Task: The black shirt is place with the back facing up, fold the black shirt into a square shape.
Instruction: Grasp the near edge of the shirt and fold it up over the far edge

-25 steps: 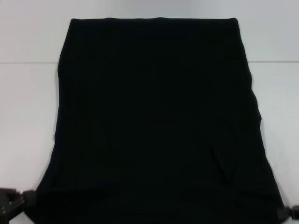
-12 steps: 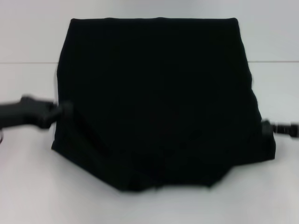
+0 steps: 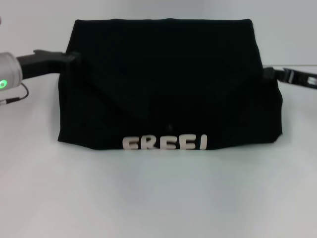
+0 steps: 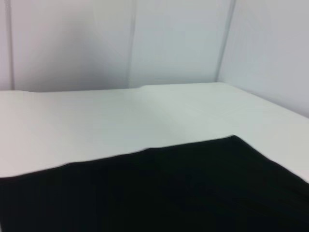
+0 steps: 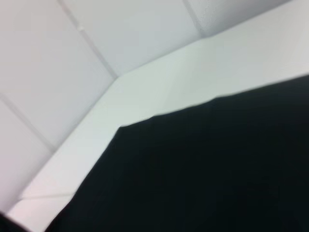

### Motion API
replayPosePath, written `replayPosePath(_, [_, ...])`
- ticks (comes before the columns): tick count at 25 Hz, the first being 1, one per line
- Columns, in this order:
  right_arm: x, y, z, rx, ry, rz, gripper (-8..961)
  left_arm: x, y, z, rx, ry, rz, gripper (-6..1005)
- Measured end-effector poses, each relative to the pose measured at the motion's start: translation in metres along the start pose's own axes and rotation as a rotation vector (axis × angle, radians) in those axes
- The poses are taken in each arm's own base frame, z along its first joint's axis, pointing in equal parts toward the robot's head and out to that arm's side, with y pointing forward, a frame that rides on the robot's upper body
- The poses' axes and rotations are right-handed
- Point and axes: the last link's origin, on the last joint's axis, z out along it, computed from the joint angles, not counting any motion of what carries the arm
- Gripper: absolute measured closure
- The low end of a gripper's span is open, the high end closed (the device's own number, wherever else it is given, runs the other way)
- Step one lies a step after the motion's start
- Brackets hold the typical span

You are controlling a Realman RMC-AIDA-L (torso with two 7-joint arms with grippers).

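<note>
Both end effectors, left [image 3: 69,58] and right [image 3: 270,74], pinch the black shirt's [image 3: 168,79] folded-over layer on the tabletop [image 3: 158,198] in the head view. Wrist views show cloth, table and walls; uneven release could skew the fold.

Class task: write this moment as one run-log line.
black shirt: near half folded over, "FREE!" showing | left gripper: at left edge | right gripper: at right edge

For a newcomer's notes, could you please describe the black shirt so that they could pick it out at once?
On the white table, the black shirt is the one large dark cloth, lying between the left gripper and the right gripper. Pale "FREE!" lettering along its near folded edge sets this soft cloth apart from the rigid black grippers.
</note>
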Motion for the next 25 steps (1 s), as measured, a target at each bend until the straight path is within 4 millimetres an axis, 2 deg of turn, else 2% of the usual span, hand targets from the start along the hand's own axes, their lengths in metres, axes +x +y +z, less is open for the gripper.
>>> replayPosePath(5, [-0.022, 0.007, 0.037, 0.138, -0.011, -0.072, 898, 0.01, -0.001, 0.019, 0.079, 0.0, 0.026, 976])
replayPosePath(9, [-0.039, 0.016, 0.055, 0.206, -0.021, -0.132, 898, 0.018, -0.004, 0.031, 0.154, -0.001, 0.042, 977])
replayPosePath(13, [-0.052, 0.02, 0.062, 0.244, -0.046, -0.138, 899, 0.028, -0.004, 0.04, 0.191, 0.004, 0.056, 978])
replayPosePath(17, [-0.056, 0.023, 0.064, 0.248, -0.054, -0.14, 898, 0.034, -0.002, 0.045, 0.202, 0.01, 0.062, 969])
replayPosePath(19, [-0.056, 0.023, 0.065, 0.249, -0.052, -0.137, 898, 0.034, -0.001, 0.046, 0.205, 0.007, 0.059, 963])
replayPosePath(25, [-0.047, 0.023, 0.069, 0.258, -0.04, -0.099, 897, 0.014, 0.004, 0.057, 0.27, -0.044, 0.054, 944])
